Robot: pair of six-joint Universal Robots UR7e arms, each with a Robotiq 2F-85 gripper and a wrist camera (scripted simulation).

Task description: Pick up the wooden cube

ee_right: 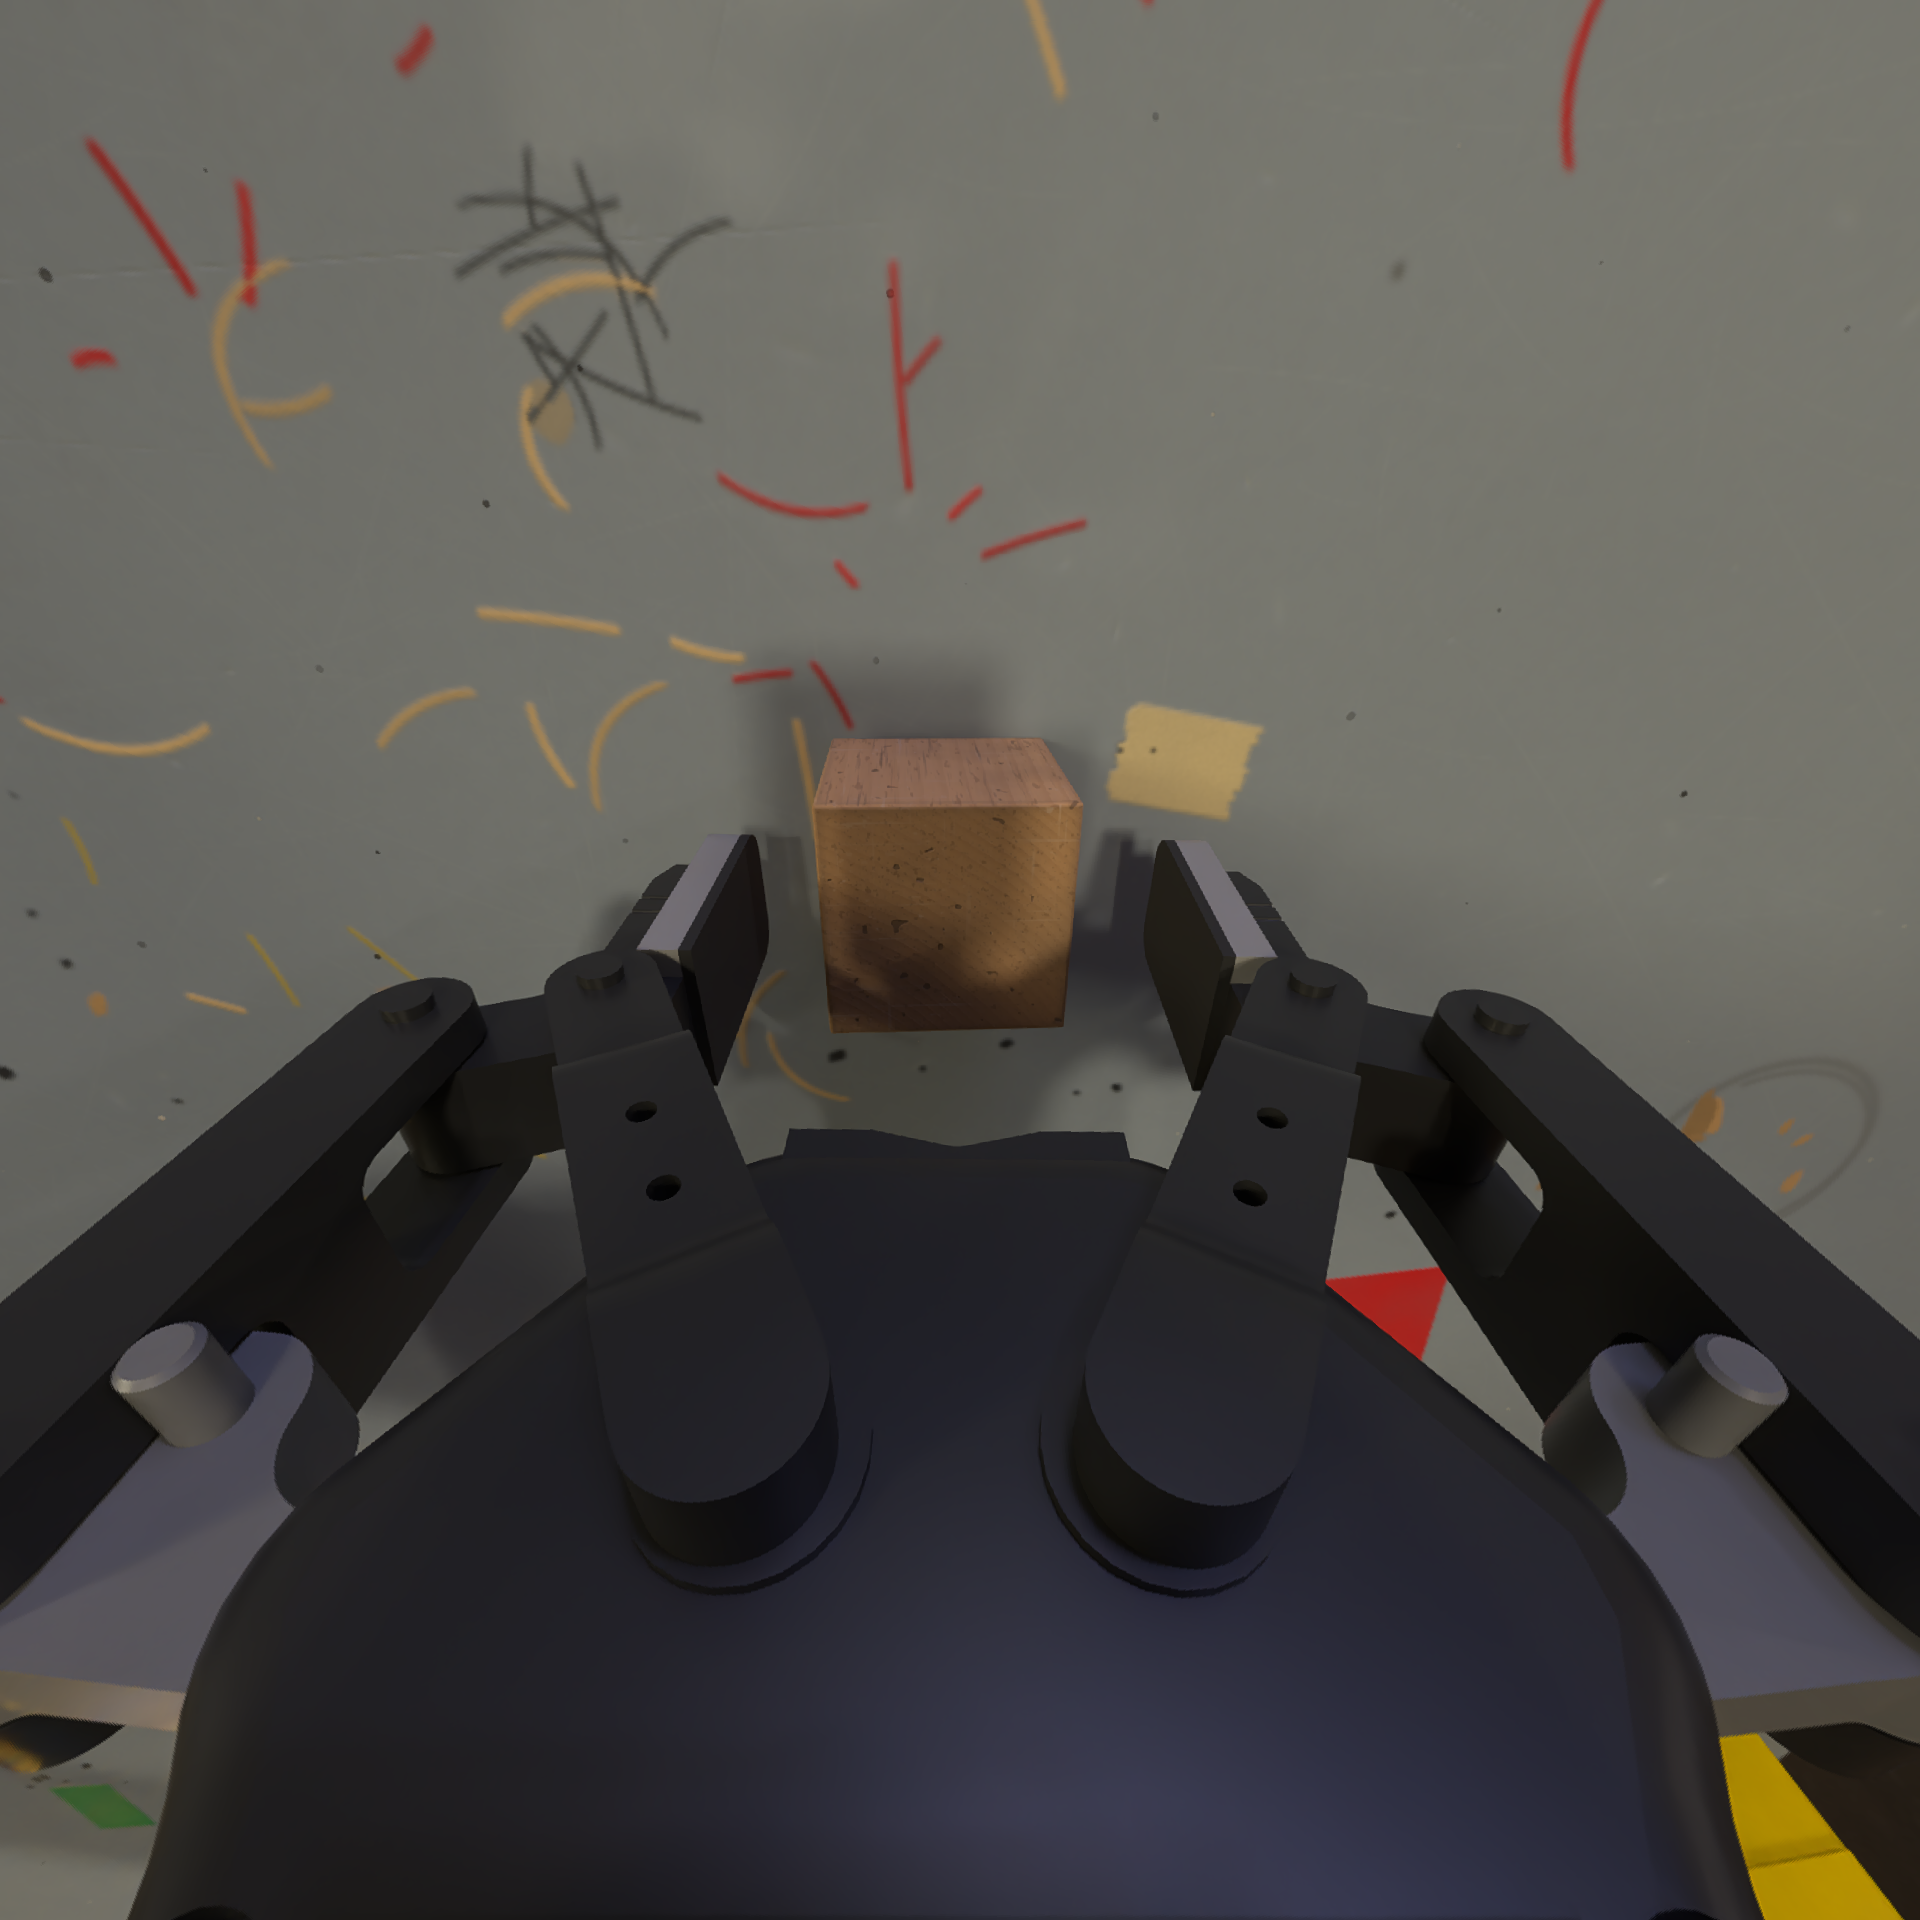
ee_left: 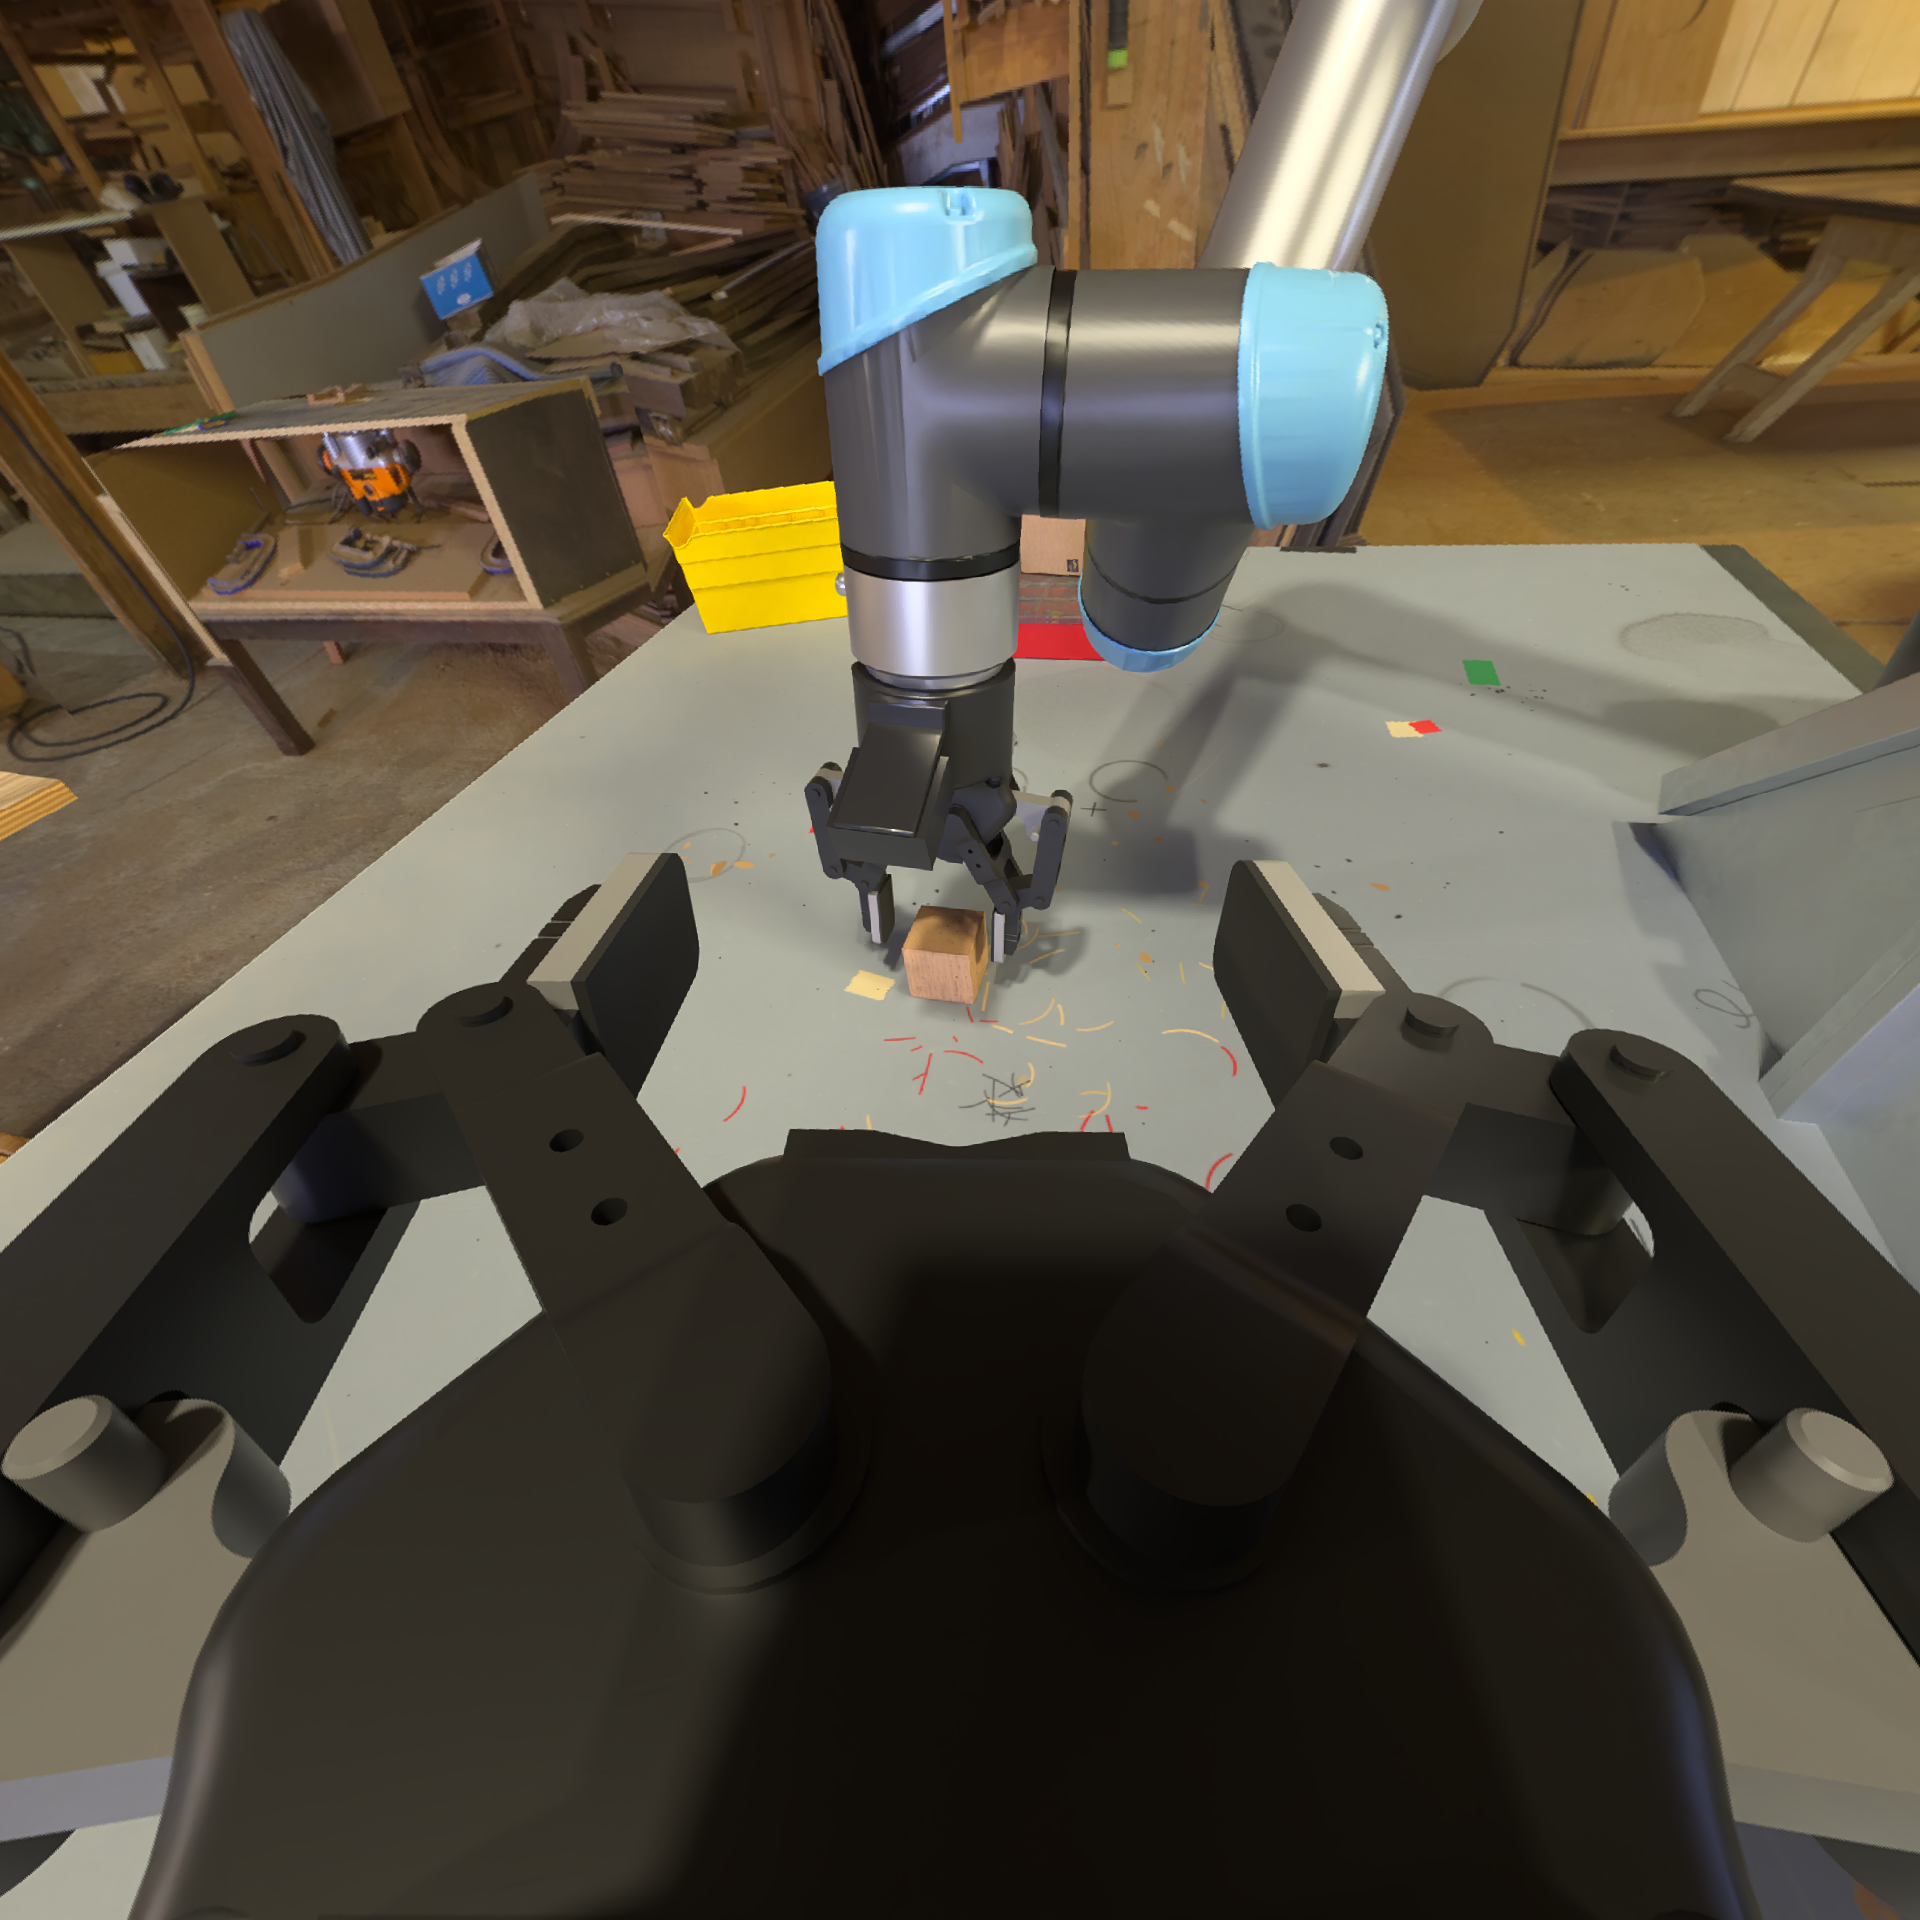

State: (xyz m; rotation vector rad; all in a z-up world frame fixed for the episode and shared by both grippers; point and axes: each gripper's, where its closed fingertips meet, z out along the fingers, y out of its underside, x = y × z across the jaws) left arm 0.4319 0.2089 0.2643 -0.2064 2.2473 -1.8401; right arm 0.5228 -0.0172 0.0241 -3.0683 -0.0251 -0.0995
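Note:
A small wooden cube (ee_right: 943, 894) rests on the grey table (ee_right: 1455, 520). My right gripper (ee_right: 956, 940) is open and low over it, one finger on each side of the cube with a gap on both sides. The left wrist view shows the same cube (ee_left: 943, 953) farther off, with the right gripper (ee_left: 940, 923) straddling it from above. My left gripper (ee_left: 961, 935) is open and empty, held above the near part of the table and pointing at the cube.
A yellow bin (ee_left: 758, 556) and a red patch (ee_left: 1055, 639) lie at the table's far side behind the right arm (ee_left: 1039, 416). A tan tape patch (ee_right: 1184, 764) lies beside the cube. A grey block (ee_left: 1797, 883) stands at the right.

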